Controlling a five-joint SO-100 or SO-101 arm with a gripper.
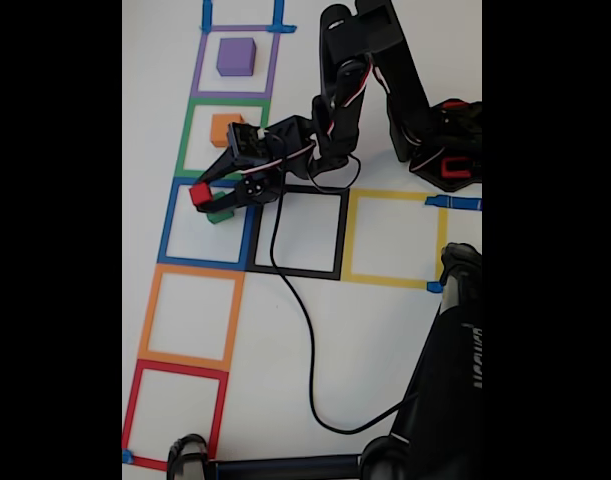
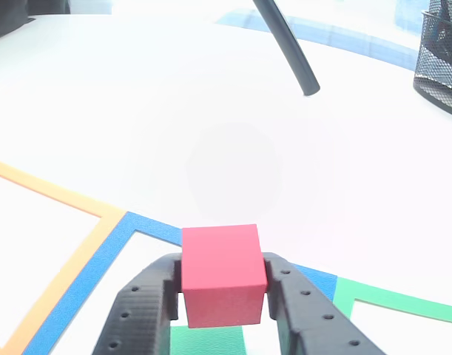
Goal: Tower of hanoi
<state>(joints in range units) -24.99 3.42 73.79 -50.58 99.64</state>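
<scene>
- Nearest the lens in the other view: gripper (image 2: 223, 290), jaws clamped on a red cube (image 2: 220, 274), one black finger (image 2: 140, 310) pressed to each side face.
- Directly beneath the red cube: a green block (image 2: 208, 339), only its top face visible; contact between the two cannot be judged.
- In the fixed view, same gripper (image 1: 207, 193) positioned over the top edge of the blue taped square (image 1: 207, 224), with the red cube (image 1: 200, 194) at its tip and the green block (image 1: 221, 214) just below it, inside that square.
- Orange cube (image 1: 225, 128) seated in the green taped square (image 1: 223, 139); purple cube (image 1: 236, 56) seated in the purple taped square (image 1: 236, 61), well apart from the gripper.
- Black square (image 1: 299, 231), yellow square (image 1: 395, 237), orange square (image 1: 190, 317) and red square (image 1: 175, 412) marked on the white table (image 1: 365, 340).
- Black cable (image 1: 303, 330) trailing from the arm (image 1: 375, 80) across the table.
</scene>
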